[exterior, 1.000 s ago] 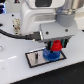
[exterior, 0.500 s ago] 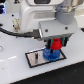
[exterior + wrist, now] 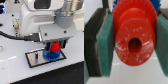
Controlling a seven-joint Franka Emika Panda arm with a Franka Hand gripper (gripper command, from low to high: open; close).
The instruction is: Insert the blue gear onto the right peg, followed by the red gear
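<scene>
Clearly the white Franka arm (image 3: 47, 17) fills most of the exterior view, bent low over a white table (image 3: 12, 70). Under it lies the grey, black-rimmed plate (image 3: 34, 59). On the end of the plate toward the exterior view's right sits the blue gear (image 3: 49, 55), flat and apparently already seated on the right peg, which is hidden beneath it. A thin dark mark (image 3: 37, 56) on the plate's bare half may be the second pin, though it is too small to be sure.

Smaller again, the gripper (image 3: 55, 44) hangs directly over the blue gear. Its two fingers are pressed in on the red gear (image 3: 133, 44), with the teal pads (image 3: 106, 42) bearing on opposite flanks of it; the wrist view shows the pinch squarely across the raised hub. The red gear's dark centre hole (image 3: 135, 45) faces the wrist camera, nearly central between the pads, so the gear looks level rather than tilted. In the exterior view it rests on or just above the blue gear; I cannot tell which.

The step in hand, as I judge it, is seating the red gear. Doing it well means keeping the bore in line with the peg, descending straight and slowly, holding the gear level, and releasing only once it sits flat on the blue one.
</scene>
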